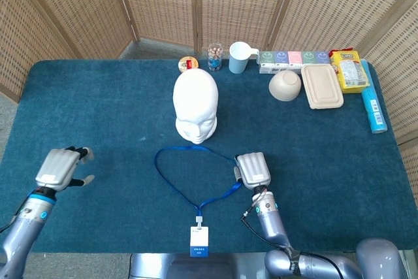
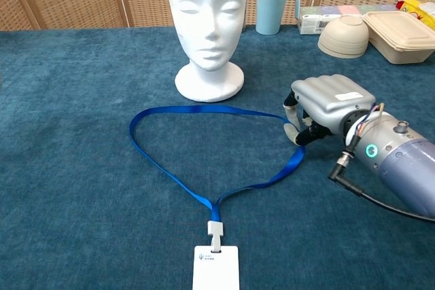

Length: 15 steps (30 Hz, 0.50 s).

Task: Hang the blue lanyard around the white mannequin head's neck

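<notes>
The white mannequin head (image 1: 196,106) stands upright mid-table, facing me, also filling the top of the chest view (image 2: 207,11). In front of it the blue lanyard (image 1: 189,149) lies as a flat loop (image 2: 204,109), its white badge (image 2: 215,267) at the near edge. My right hand (image 2: 326,100) sits at the loop's right bend, fingers curled down around the strap there, gripping it (image 1: 253,169). Far to the left my left hand (image 1: 62,168) hovers over bare cloth with fingers apart, holding nothing; only the head view shows it.
Along the table's back edge stand a light blue mug (image 1: 239,57), a small jar (image 1: 215,56), a row of small boxes (image 1: 294,59), a beige bowl (image 1: 285,85), a lidded tray (image 1: 321,86) and a yellow snack packet (image 1: 351,70). Woven screens surround the table.
</notes>
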Motion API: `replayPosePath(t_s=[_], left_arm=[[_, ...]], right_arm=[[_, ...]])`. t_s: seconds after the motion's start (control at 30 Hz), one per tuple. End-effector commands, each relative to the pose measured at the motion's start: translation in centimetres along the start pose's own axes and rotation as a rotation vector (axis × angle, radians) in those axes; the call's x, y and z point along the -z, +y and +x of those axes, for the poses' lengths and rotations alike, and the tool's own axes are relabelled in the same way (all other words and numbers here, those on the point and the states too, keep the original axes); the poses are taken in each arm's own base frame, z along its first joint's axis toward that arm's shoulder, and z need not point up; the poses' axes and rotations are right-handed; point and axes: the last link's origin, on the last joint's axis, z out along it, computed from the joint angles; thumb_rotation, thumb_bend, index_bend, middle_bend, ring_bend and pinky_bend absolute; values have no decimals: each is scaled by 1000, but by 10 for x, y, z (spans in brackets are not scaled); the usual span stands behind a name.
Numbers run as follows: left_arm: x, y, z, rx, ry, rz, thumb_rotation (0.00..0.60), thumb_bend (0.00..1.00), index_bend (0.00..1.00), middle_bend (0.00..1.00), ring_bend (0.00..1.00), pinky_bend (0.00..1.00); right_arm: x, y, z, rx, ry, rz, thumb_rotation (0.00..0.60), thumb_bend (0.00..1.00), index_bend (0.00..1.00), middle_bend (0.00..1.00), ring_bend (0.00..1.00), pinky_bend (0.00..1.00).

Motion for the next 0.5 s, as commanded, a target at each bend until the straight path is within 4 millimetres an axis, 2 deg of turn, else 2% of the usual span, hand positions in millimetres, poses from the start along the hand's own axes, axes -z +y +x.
replayPosePath(t_s=[0.03, 0.17, 0.27, 0.5], left_arm=[[-23, 16, -3, -32, -1, -23, 462, 202, 422, 674, 660, 781], [-44, 34, -4, -74, 9, -49, 443, 202, 423, 873, 865, 928], [-57, 49, -6, -89, 14, -65, 430, 202, 423, 987, 989, 993], [-76, 76, -16, -84, 7, -68, 427, 205, 473, 1000, 1000, 1000]], right_arm=[[1, 1, 0, -2, -1, 0, 534, 574, 687, 1000, 1000, 1000], [2, 1, 0, -5, -3, 0, 529, 575, 688, 1000, 1000, 1000], [2, 1, 0, -8, -4, 2, 535, 575, 690, 1000, 1000, 1000], [2, 1, -1, -13, -8, 4, 534, 575, 691, 1000, 1000, 1000]])
